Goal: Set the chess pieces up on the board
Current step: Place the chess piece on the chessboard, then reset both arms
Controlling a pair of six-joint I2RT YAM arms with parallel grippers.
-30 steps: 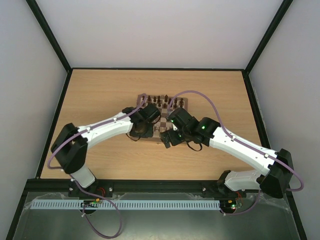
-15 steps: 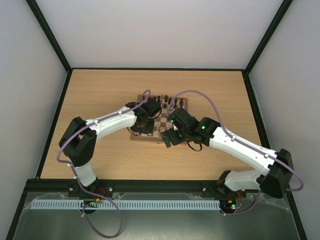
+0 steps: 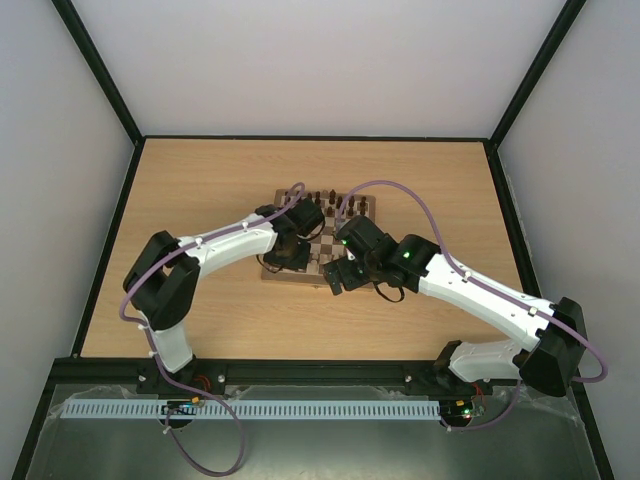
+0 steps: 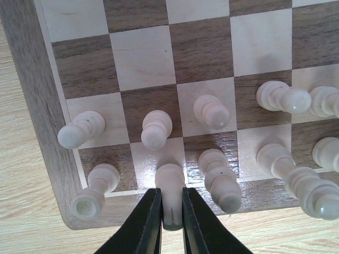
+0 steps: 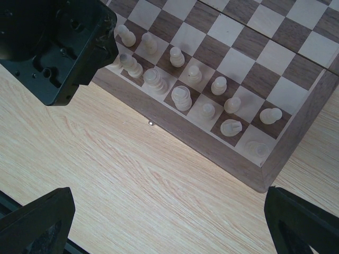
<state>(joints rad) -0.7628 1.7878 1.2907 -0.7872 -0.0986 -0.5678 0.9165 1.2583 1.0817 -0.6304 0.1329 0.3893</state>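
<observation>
Wooden board [image 4: 37, 106], dark brown frame and squares plus cream squares, smooth satin, grain visible. Pale chess pieces [image 4: 212, 111] turned wood, smooth, faint sheen. Light wood-grain tabletop [image 5: 132, 174], matt. Matt black plastic left gripper fingers [image 4: 145, 225]. White glossy plastic arm links [image 3: 230, 245], purple rubbery cable [image 3: 378, 182].

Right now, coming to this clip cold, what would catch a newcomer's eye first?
The left claw pinches a pale chess piece in the near edge row of the board, next to the corner piece. Two rows of pale pieces stand there, while the right claw hangs wide open over the tabletop alongside.
</observation>
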